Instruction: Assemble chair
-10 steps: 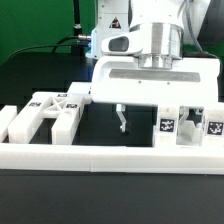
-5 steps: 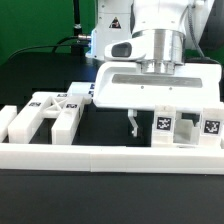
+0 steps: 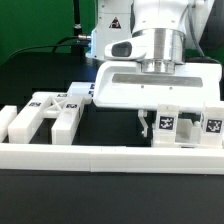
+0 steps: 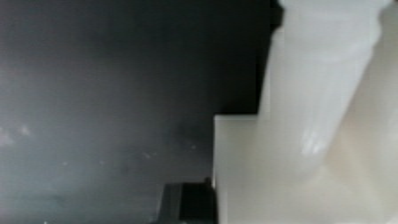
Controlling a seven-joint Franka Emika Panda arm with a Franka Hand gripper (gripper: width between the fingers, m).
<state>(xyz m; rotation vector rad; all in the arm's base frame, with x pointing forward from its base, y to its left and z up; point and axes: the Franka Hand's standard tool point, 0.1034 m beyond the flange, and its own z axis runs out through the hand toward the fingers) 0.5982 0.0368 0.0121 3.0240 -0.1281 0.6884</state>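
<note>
Gripper [image 3: 149, 122] low over black table [image 3: 35, 80], wide white hand body hanging just behind long white border rail [image 3: 100, 156]. One pale grey finger [image 3: 143, 122] shows below hand, tip near table level, just beside a tagged block [image 3: 165, 127] on the exterior view's right; contact not resolvable. Other finger hidden, so whether claw is spread or closed cannot be told; nothing visibly held. Second tagged block [image 3: 212, 128] stands further toward the exterior view's right, upright, close to first. Cluster of chair parts [image 3: 48, 112] lies well apart on the exterior view's left, tags facing up, against the rail. Wrist view: blurred; pale white part [image 4: 317, 110] fills one side over dark table, stepped outline, no tag legible; a dark finger tip [image 4: 187, 200] at frame edge, just beside the part's lower corner
</note>
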